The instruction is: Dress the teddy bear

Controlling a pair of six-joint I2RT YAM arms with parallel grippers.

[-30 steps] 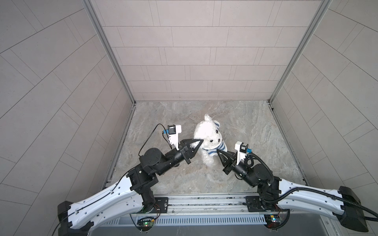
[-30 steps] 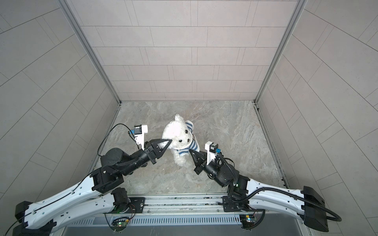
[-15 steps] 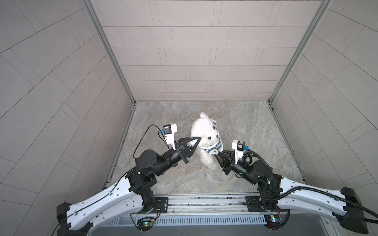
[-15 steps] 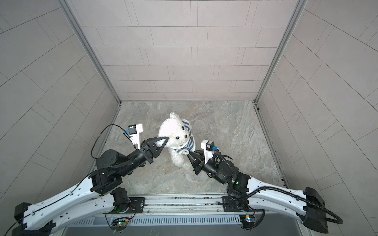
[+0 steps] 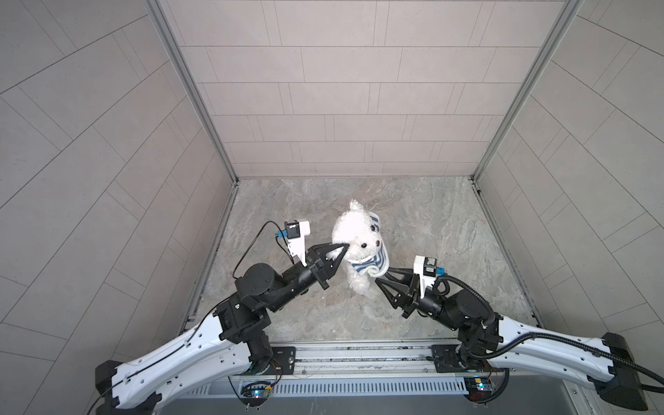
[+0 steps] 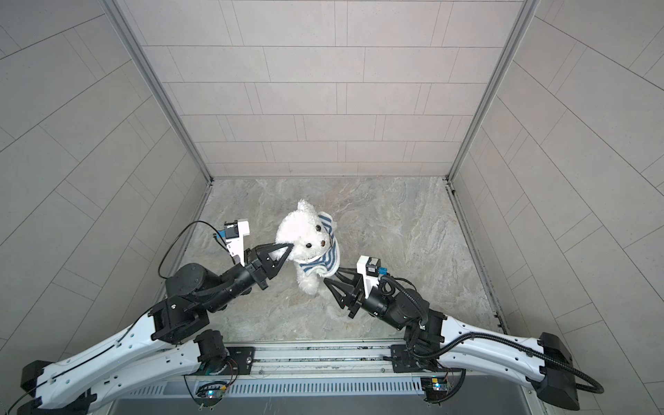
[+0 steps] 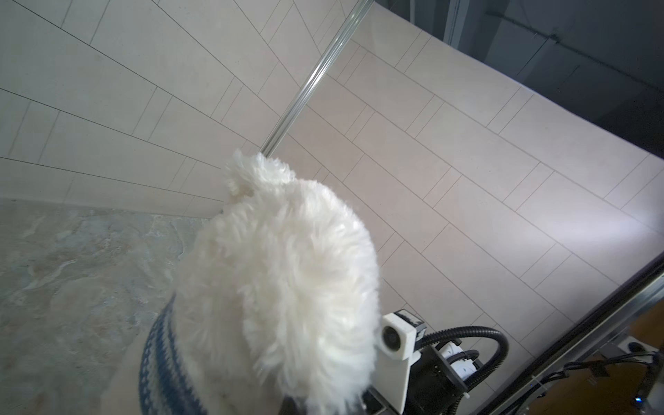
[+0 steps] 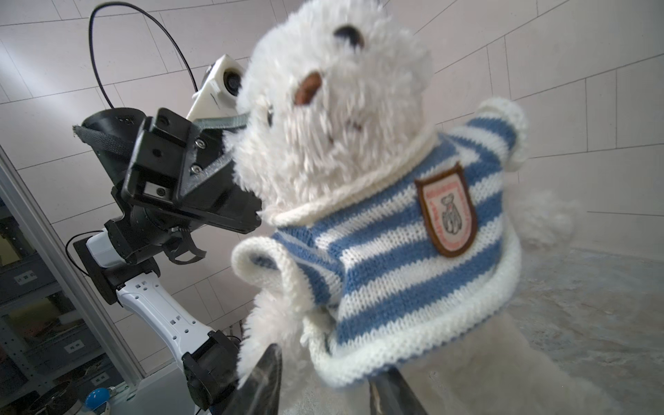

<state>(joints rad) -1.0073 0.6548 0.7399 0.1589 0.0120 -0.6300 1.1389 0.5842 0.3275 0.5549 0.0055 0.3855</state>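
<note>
The fluffy white teddy bear (image 5: 354, 233) (image 6: 300, 233) hangs upright above the floor in both top views, wearing a blue-and-white striped shirt (image 5: 370, 264) (image 6: 323, 260) with a chest badge (image 8: 447, 212). My left gripper (image 5: 343, 248) (image 6: 287, 246) is shut on the fur at the side of the bear's head (image 8: 334, 107). In the left wrist view the fur (image 7: 280, 269) hides its jaws. My right gripper (image 5: 382, 277) (image 6: 330, 278) (image 8: 327, 391) is open just below the shirt's hem. Its fingers (image 8: 262, 381) stand apart on either side of the hem.
The marbled grey floor (image 5: 431, 222) is boxed in by tiled walls (image 5: 341, 90) at the back and on both sides. A metal rail (image 5: 359, 355) carrying both arm bases runs along the front edge.
My right gripper has gone from shut at the shirt's hem to open. The left gripper has carried the bear slightly up and to the left.
</note>
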